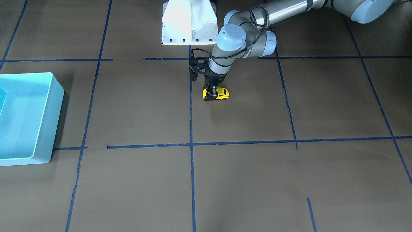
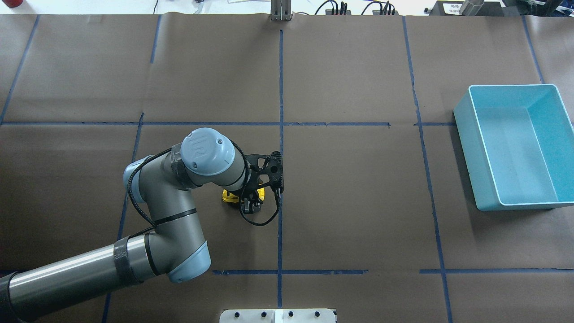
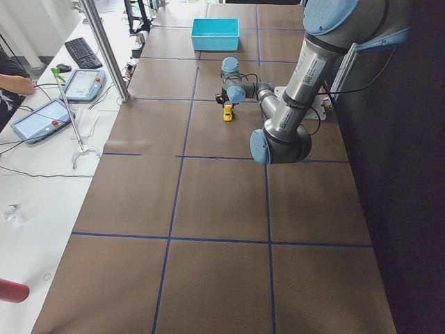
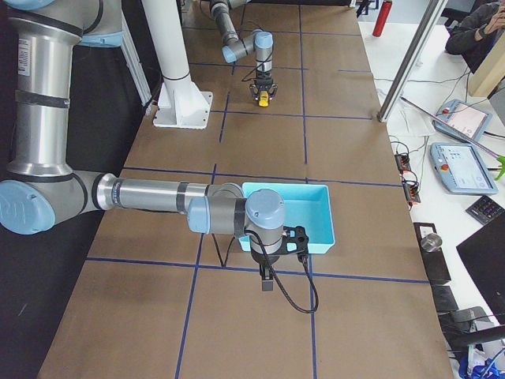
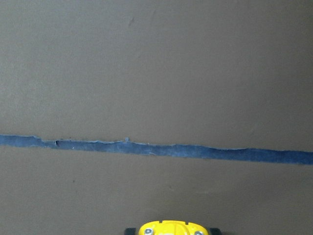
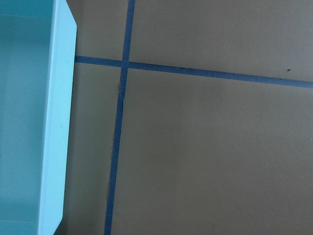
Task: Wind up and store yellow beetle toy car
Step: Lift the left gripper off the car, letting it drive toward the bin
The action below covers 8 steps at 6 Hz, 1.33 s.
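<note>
The yellow beetle toy car (image 1: 221, 93) sits on the brown table near the centre blue tape line. It also shows in the overhead view (image 2: 229, 196), and its end shows at the bottom edge of the left wrist view (image 5: 171, 228). My left gripper (image 1: 210, 94) points straight down and is shut on one end of the car (image 2: 250, 204). My right gripper (image 4: 268, 284) shows only in the exterior right view, hanging just outside the blue bin (image 4: 284, 187). I cannot tell whether it is open or shut.
The blue bin (image 2: 468, 148) stands empty at the table's right side, far from the car; its wall shows in the right wrist view (image 6: 58, 122). The white robot base (image 1: 190, 24) is at the robot's edge. Blue tape lines grid the table.
</note>
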Tool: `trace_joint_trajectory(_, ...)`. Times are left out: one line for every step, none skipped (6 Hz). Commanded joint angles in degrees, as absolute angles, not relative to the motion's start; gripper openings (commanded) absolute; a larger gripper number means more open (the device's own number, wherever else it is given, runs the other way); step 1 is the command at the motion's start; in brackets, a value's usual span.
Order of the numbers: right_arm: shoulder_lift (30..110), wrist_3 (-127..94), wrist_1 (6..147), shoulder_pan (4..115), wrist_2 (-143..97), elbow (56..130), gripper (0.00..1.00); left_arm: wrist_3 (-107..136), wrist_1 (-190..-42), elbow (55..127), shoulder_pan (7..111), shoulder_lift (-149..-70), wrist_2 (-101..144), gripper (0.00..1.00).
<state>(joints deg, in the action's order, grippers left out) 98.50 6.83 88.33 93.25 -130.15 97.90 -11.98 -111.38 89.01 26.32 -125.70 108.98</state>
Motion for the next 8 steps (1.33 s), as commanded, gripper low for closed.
trace_joint_trajectory(98.53, 6.86, 88.42, 93.25, -130.17, 97.91, 1.00, -11.95, -112.32, 89.91, 27.50, -123.58, 109.86, 0.18)
trace_joint_trajectory(98.70, 6.86, 88.33, 93.25, -130.17, 98.00, 1.00, -12.04, -113.11, 90.35, 27.94, -121.83, 110.39, 0.70)
trace_joint_trajectory(98.70, 6.86, 88.33, 93.25, -130.17, 98.00, 1.00, -11.95, -115.99, 90.96, 28.65, -119.55, 110.48, 1.00)
trace_joint_trajectory(98.70, 6.86, 88.33, 93.25, -130.17, 98.00, 1.00, -11.87, -118.36, 93.23, 29.52, -116.49, 110.57, 1.00)
trace_joint_trajectory(98.70, 6.86, 88.33, 93.25, -130.17, 98.00, 1.00, -12.13, -118.48, 94.03, 32.05, -115.24, 114.31, 1.00)
trace_joint_trajectory(98.70, 6.86, 88.33, 93.25, -130.17, 98.09, 1.00, -12.22, -118.22, 94.65, 33.38, -114.44, 115.65, 1.00)
trace_joint_trajectory(98.70, 6.86, 88.50, 93.25, -130.17, 98.35, 1.00, -12.22, -117.17, 94.48, 35.31, -113.30, 117.49, 1.00)
trace_joint_trajectory(98.61, 6.86, 88.51, 93.25, -130.17, 98.35, 1.00, -12.30, -116.38, 94.66, 36.55, -112.77, 117.94, 1.00)
